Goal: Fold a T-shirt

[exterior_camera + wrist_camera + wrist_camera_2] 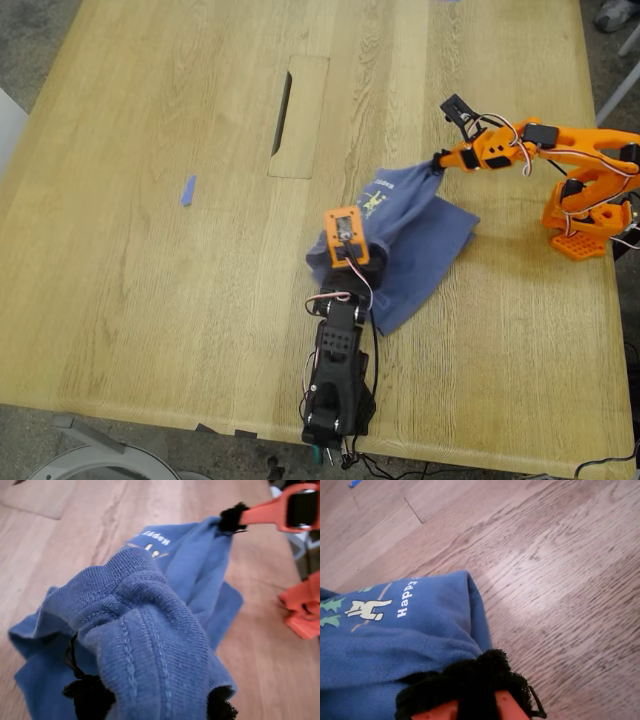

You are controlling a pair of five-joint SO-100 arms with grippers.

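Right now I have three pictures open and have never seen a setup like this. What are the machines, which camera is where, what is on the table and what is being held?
These are two small robot arms on a wooden table. The exterior view looks down on the whole scene. The other two pictures come from cameras mounted on the grippers themselves.

My first gripper, on the black arm at the near table edge, is shut on a bunched, ribbed part of the T-shirt, which fills the first wrist view. My second gripper, on the orange arm at the exterior view's right, is shut on another part of the shirt, near its printed chest.

The shirt is crumpled between them, not yet folded. A blue tape scrap lies apart on the table.
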